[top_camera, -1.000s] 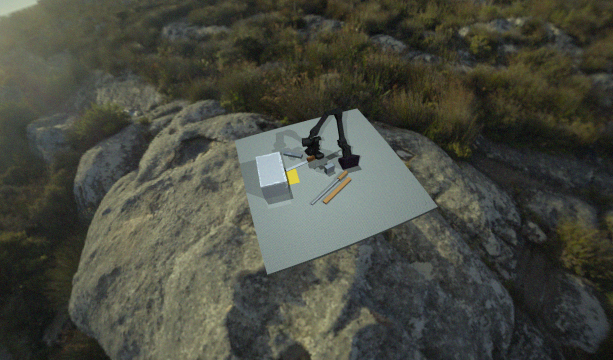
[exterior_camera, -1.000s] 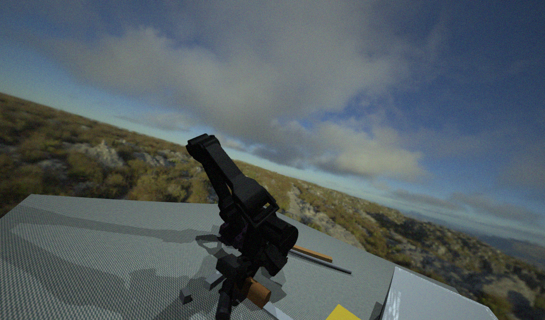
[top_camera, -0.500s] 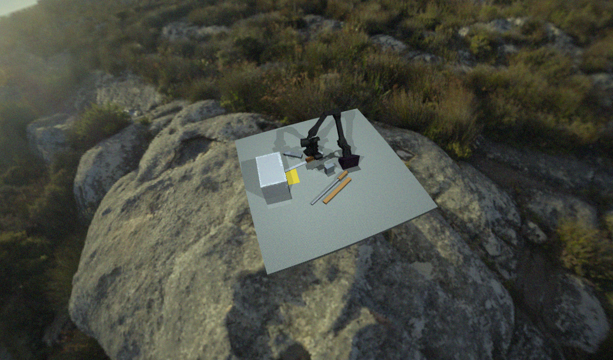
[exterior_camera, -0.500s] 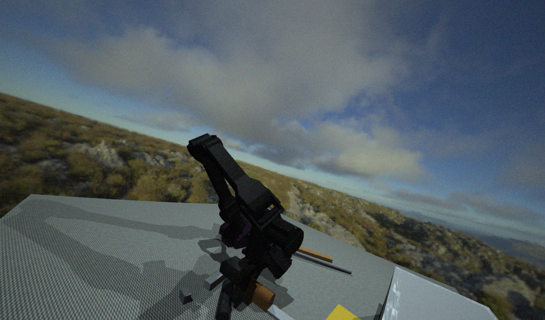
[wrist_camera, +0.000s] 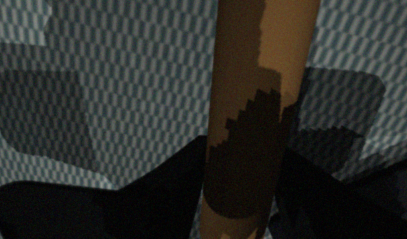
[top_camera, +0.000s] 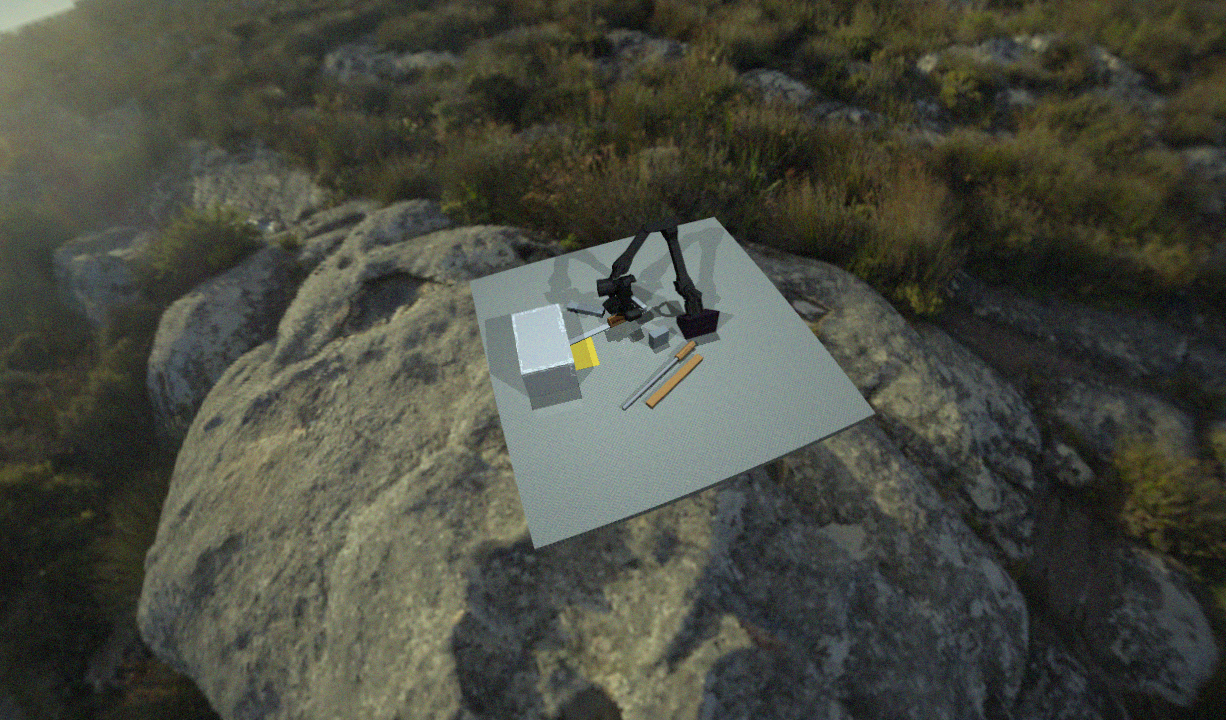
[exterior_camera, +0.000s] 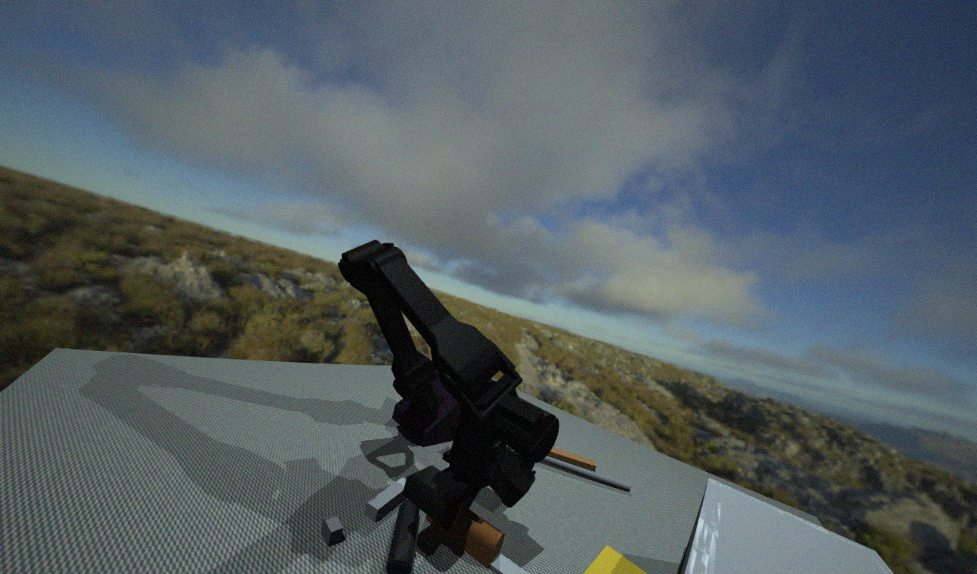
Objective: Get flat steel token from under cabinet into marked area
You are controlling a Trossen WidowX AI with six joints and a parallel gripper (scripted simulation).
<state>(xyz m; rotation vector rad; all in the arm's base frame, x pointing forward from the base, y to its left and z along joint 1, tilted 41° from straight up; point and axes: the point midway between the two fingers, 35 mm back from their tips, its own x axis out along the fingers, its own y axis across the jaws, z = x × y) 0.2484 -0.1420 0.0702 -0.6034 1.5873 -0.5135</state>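
Note:
My gripper (top_camera: 626, 316) (exterior_camera: 452, 517) (wrist_camera: 238, 147) is shut on the orange handle (top_camera: 615, 320) (exterior_camera: 480, 540) (wrist_camera: 256, 66) of a flat-bladed tool, low over the table. Its pale blade (top_camera: 590, 334) (exterior_camera: 508, 565) points toward the cabinet (top_camera: 541, 336) (exterior_camera: 784, 535); in the top view its tip meets the cabinet's near edge. I cannot tell whether the tip is under it. The yellow marked area (top_camera: 586, 355) (exterior_camera: 611, 563) lies in front of the cabinet, beside the blade. The steel token does not show in any view, and neither do the vent slots.
A grey rod (top_camera: 648, 383) (exterior_camera: 593, 477) with an orange handle and a wooden stick (top_camera: 674, 382) (exterior_camera: 574, 458) lie side by side. A grey block (top_camera: 658, 336) sits near the arm's base. A dark bar (top_camera: 584, 311) lies behind the blade. The exterior view shows a small grey block (exterior_camera: 333, 532).

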